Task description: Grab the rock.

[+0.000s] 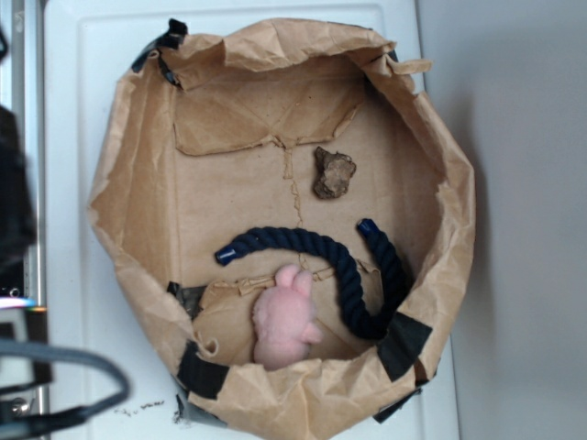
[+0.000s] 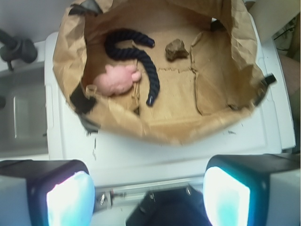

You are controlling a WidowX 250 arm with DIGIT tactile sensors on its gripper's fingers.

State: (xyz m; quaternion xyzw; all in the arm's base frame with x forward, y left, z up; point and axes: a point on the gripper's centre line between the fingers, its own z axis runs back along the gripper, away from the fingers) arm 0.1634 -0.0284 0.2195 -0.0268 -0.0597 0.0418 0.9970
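Observation:
The rock (image 1: 333, 172) is a small lumpy brown-grey stone lying on the floor of the brown paper bag (image 1: 128, 165), toward its far side. In the wrist view the rock (image 2: 176, 49) lies in the upper middle, well away from my gripper (image 2: 148, 197). The gripper is open, its two pale blue pads wide apart at the bottom of the wrist view, with nothing between them. It hangs outside the paper bag (image 2: 244, 52), above the white surface (image 2: 155, 150). Part of the gripper shows at the left edge of the exterior view.
A dark blue rope (image 1: 348, 275) curls across the bag floor beside a pink plush toy (image 1: 286, 316); in the wrist view the rope (image 2: 141, 59) and plush (image 2: 115, 79) lie left of the rock. Black tape patches (image 1: 402, 344) hold the crumpled rim. Dark equipment (image 1: 14, 192) stands left.

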